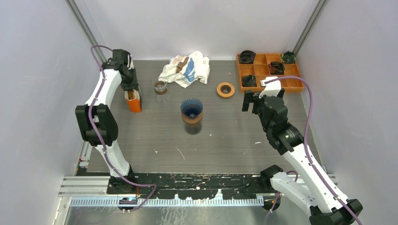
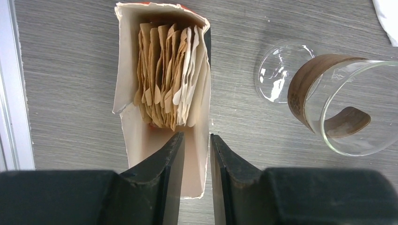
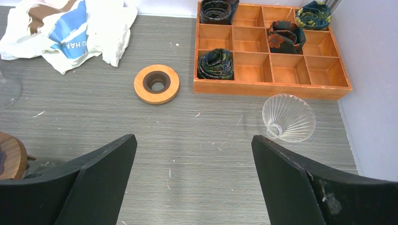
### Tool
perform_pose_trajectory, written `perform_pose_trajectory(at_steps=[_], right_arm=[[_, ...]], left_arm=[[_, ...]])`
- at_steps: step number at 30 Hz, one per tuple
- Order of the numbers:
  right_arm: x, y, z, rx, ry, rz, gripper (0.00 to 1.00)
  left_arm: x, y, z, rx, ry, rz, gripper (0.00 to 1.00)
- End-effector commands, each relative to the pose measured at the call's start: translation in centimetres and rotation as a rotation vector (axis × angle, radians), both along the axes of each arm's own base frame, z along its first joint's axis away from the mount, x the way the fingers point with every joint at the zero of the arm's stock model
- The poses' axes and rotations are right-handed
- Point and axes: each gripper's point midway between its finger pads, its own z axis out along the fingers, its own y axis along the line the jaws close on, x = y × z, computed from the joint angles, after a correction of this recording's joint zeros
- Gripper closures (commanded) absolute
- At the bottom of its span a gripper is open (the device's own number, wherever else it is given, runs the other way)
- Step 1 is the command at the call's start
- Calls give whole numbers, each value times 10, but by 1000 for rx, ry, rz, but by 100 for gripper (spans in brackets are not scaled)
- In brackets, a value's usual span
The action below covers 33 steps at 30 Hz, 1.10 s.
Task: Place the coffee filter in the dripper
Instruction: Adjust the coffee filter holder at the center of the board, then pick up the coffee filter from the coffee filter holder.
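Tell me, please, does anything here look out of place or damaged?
Yes. A clear glass cone stands on its narrow end beside the wooden tray, apart from the wooden ring. The filter box has a raggedly torn top edge.

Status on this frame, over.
Left end effector narrowly open above boxed filters, none gripped. Right end effector wide open, empty. Blue dripper without filter. Glass cup beside box, apart.
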Motion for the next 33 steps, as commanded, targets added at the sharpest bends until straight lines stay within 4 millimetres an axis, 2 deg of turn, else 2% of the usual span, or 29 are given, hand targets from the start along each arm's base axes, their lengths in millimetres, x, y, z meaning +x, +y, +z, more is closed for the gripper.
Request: perform_pose_trajectory(at_steps=[1,8,15,24,33], right_arm=[[3,2,21,36,-74,1,0],[4,3,19,37,-71,2,0],[3,1,19,35,-72,-4,0],[4,1,16,31,-68,-4,0],[5,2,15,29,-64,-3,0]], left_arm=[[1,-4,31,-17,-68,9,70],[-1,9,53,40,-108,42,69],[14,24,64,129,-140,49,71],[29,39,52,216,-97,43,80],[26,36,33,204,-50,33,83]])
